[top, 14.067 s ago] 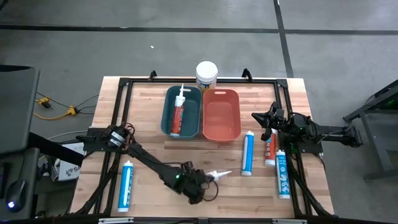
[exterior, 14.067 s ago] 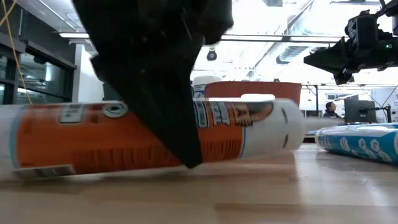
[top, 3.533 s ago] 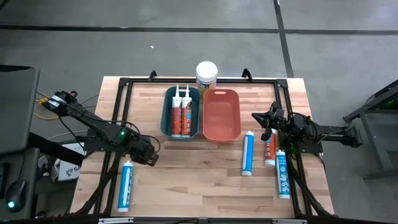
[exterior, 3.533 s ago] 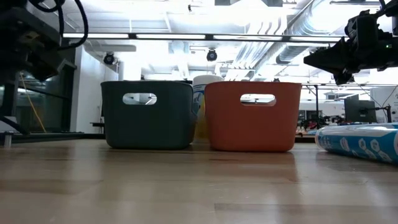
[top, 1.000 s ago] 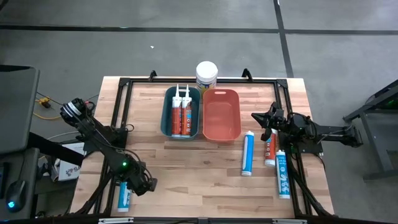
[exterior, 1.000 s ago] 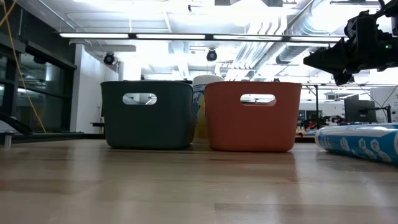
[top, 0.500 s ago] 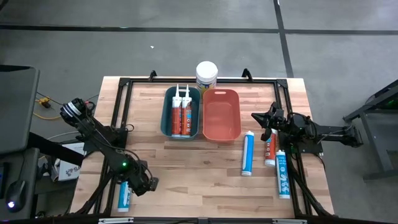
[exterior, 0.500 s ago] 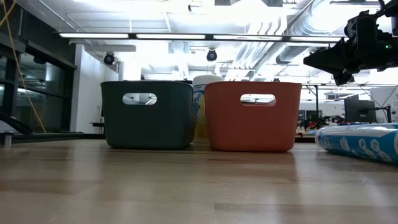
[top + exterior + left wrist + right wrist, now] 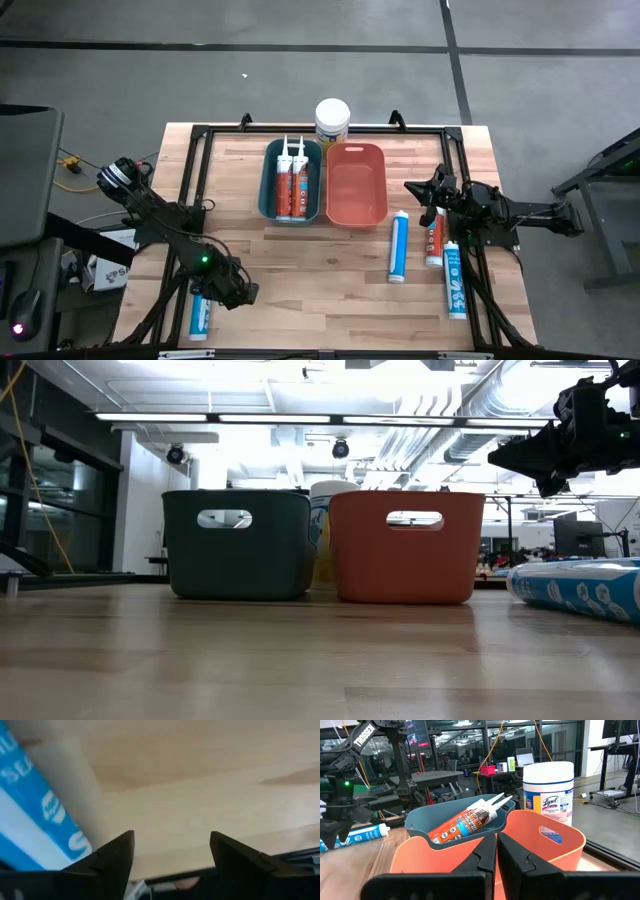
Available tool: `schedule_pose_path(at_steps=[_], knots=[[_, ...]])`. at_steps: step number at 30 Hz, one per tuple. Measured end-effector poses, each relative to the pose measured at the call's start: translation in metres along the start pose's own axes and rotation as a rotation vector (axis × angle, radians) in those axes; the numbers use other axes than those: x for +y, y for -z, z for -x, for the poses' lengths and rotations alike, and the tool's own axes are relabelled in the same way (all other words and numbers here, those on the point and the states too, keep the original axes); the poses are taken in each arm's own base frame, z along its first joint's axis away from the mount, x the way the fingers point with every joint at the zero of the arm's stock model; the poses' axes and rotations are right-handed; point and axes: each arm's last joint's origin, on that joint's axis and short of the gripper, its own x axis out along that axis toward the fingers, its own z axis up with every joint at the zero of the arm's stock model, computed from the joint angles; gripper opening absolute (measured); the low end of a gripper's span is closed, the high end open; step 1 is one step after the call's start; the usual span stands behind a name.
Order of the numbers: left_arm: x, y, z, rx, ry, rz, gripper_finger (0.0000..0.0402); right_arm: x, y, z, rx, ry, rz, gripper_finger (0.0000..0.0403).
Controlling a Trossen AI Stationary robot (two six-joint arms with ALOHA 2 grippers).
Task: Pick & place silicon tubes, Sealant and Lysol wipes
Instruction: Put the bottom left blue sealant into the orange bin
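Note:
A blue-and-white tube [image 9: 198, 322] lies on the table near its front left corner and shows in the left wrist view [image 9: 35, 820]. My left gripper [image 9: 240, 293] is low over the table just right of it, open [image 9: 172, 852], with bare wood between the fingers and the tube off to one side. My right gripper [image 9: 420, 188] hangs shut [image 9: 496, 855] at the right, above the table. The Lysol wipes canister [image 9: 332, 120] stands upright behind the two bins, also in the right wrist view [image 9: 548, 780]. Two orange tubes [image 9: 290, 180] lie in the teal bin [image 9: 268, 185].
The orange bin [image 9: 385, 190] stands right of the teal one. A blue tube [image 9: 399, 247], an orange tube [image 9: 434, 240] and another blue tube [image 9: 455, 282] lie on the table's right side. A black frame [image 9: 190, 170] runs around the table top.
My left gripper has moved well toward the table's left edge and is now low beside the blue-and-white tube, which lies where it was.

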Motion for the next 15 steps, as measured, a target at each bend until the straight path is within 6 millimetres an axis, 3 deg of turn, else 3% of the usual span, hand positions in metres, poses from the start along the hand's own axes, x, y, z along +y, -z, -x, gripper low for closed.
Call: schedule_pose_path(at_steps=[5,11,15], knots=[[0.003,0.003,0.011,0.025,-0.120,0.045,0.0261,0.000,0.000,0.000,0.000,0.000,0.000,0.0012],[0.002,0.010,0.033,-0.063,-0.201,0.079,0.0262,0.000,0.000,0.000,0.000,0.000,0.000,0.0012],[0.007,0.011,0.034,-0.091,-0.236,0.122,0.0262,0.000,0.000,0.000,0.000,0.000,0.000,0.0012]])
